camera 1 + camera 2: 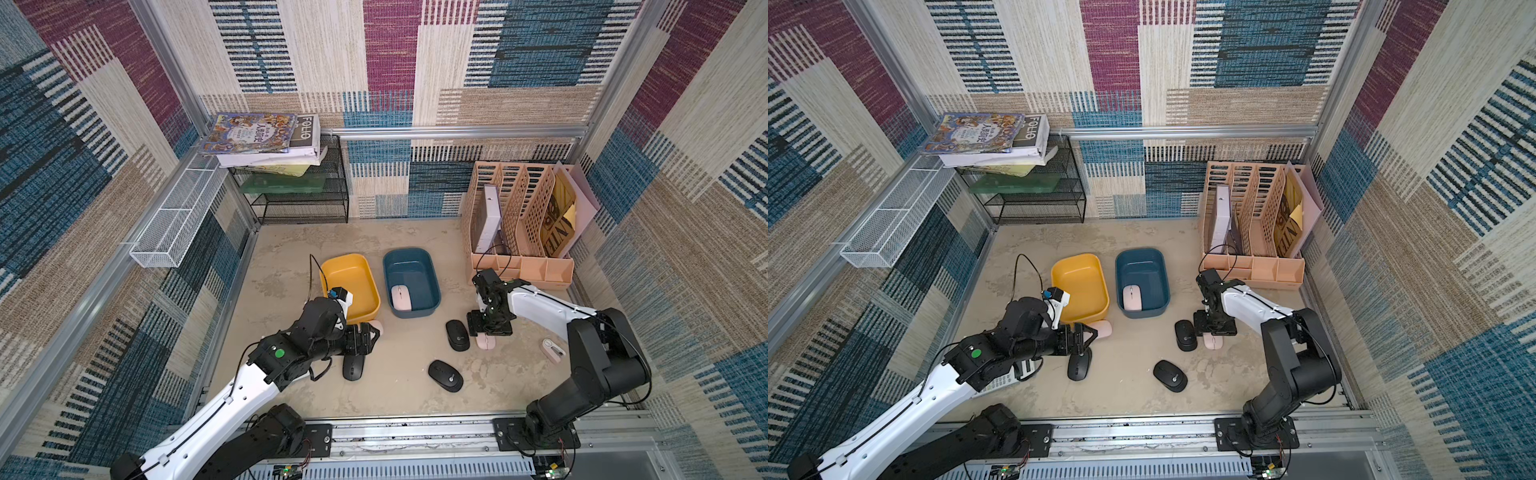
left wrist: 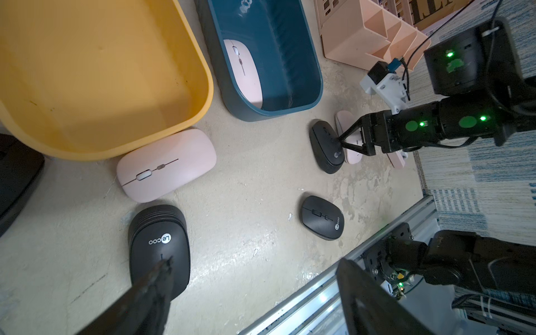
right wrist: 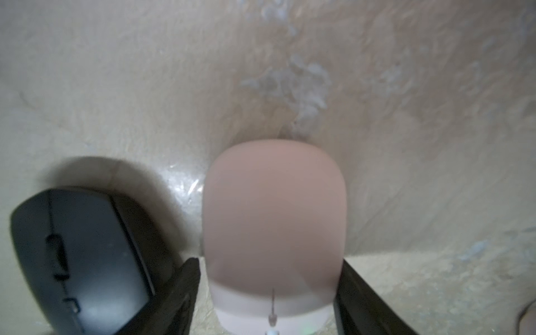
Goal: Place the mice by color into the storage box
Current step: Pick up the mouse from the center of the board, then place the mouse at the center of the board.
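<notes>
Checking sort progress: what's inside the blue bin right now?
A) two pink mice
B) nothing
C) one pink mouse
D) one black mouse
C: both top views show a single pink mouse lying in the blue bin, while the yellow bin beside it holds nothing.

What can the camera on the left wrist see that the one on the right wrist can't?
Left wrist only: a yellow plastic tub, a dark blue plastic tub holding a flat pale pink mouse, a second pink mouse by the yellow tub, two black oval mice. Right wrist only: nothing extra, just a blurred closer look. Both: the right tool astride a third pink mouse, a third black oval mouse beside it.
</notes>
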Controlling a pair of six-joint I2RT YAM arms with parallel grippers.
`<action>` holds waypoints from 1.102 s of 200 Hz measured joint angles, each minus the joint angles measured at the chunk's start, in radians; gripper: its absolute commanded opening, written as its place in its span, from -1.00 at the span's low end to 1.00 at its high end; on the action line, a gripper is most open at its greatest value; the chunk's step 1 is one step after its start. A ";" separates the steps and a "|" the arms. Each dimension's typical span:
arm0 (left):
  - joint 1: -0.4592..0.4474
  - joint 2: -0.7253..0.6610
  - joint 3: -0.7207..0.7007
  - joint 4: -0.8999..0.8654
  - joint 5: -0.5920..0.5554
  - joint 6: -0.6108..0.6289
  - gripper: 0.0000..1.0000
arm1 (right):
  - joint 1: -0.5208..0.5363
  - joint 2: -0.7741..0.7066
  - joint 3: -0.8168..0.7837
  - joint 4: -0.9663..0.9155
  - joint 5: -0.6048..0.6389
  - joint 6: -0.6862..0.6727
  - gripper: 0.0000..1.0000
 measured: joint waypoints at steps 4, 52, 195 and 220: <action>0.000 -0.001 -0.001 0.000 0.000 0.000 0.84 | 0.002 0.006 0.006 -0.003 0.005 -0.002 0.27; 0.000 -0.010 -0.003 -0.008 -0.003 0.001 0.85 | 0.025 0.022 0.085 -0.049 0.063 -0.034 -0.12; 0.003 -0.084 0.045 -0.082 -0.094 0.031 0.93 | 0.445 -0.021 0.331 -0.184 0.015 -0.197 -0.16; 0.005 -0.096 0.065 -0.105 -0.116 0.048 0.95 | 0.549 0.066 0.326 -0.172 -0.029 -0.247 -0.15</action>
